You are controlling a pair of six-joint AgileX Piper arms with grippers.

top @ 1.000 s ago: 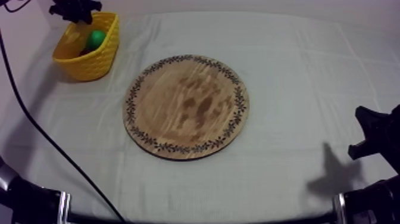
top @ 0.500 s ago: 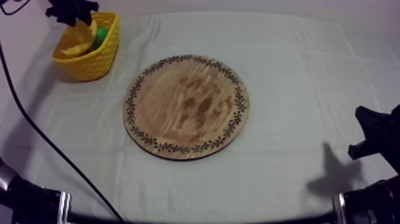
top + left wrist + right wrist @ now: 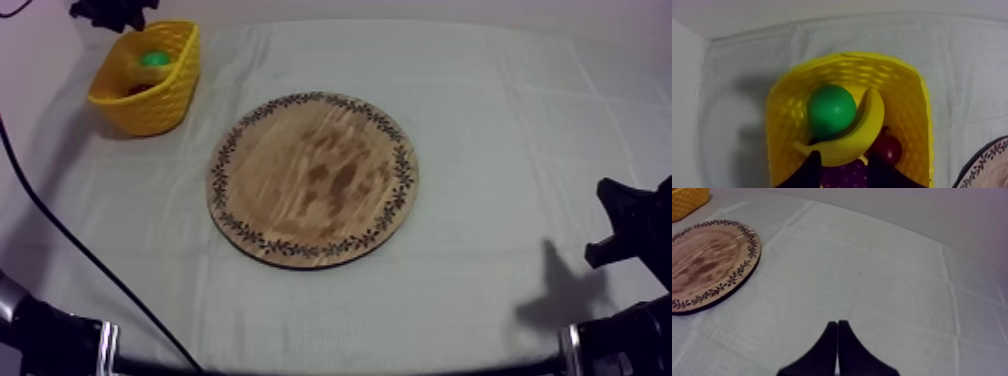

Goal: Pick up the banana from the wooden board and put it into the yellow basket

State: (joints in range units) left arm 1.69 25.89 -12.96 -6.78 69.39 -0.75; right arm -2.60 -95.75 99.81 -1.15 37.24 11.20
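The yellow banana (image 3: pixel 854 135) lies curved inside the yellow basket (image 3: pixel 782 110), leaning against a round green fruit (image 3: pixel 831 110). Above them my left gripper (image 3: pixel 843 159) is open, its fingers apart on either side of the banana's lower edge and not closed on it. In the top view the basket (image 3: pixel 150 105) stands at the far left with my left gripper (image 3: pixel 105 12) over it. The round wooden board (image 3: pixel 312 180) has nothing on it. My right gripper (image 3: pixel 837 348) is shut, hovering over bare cloth near the right edge (image 3: pixel 628 228).
A small red fruit (image 3: pixel 888 148) and purple grapes (image 3: pixel 844 176) also lie in the basket under the banana. The board's rim (image 3: pixel 747 253) is left of my right gripper. Open cloth surrounds the board.
My left gripper has risen a little, still over the basket. The banana has been let go and now rests in the basket. The right arm is still.
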